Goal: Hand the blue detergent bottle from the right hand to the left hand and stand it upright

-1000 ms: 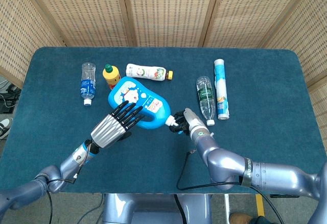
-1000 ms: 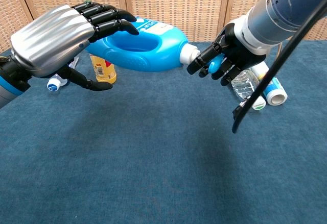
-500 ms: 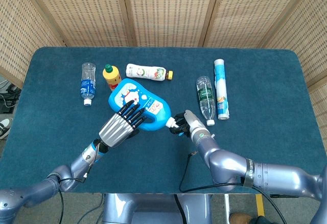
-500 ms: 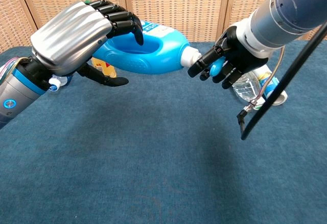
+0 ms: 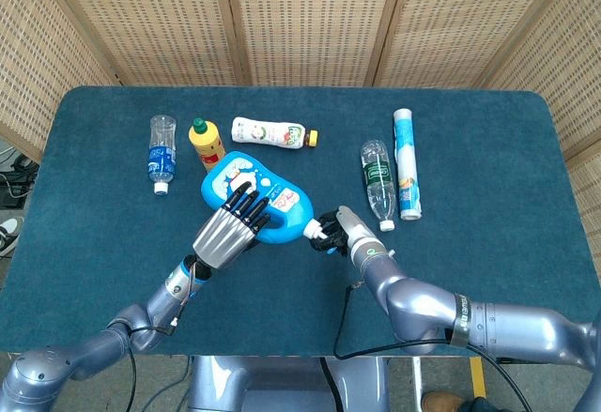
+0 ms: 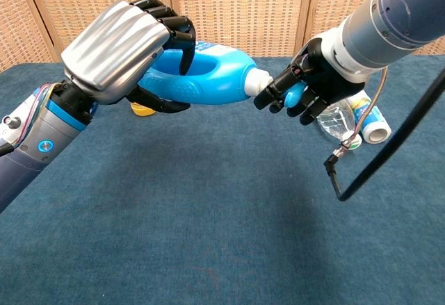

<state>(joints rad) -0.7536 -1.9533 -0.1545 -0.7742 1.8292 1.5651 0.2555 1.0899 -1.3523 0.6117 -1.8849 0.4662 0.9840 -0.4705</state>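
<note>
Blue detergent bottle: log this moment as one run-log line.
stage: handover | blue detergent bottle: held sideways above table | right hand: pinches cap end | left hand: fingers curled over handle | upright: not yet

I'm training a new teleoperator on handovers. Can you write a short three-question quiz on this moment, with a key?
1. True or false: the blue detergent bottle stands upright on the table.
2. Which end of the bottle does the right hand pinch? A. the base B. the white cap end C. the handle
3. Fill in: the left hand has its fingers curled over the bottle's ____.

Key
1. False: it is held roughly level above the table, between both hands.
2. B.
3. Handle: in the chest view the fingertips hook into the handle opening, with the thumb under the body.
</note>
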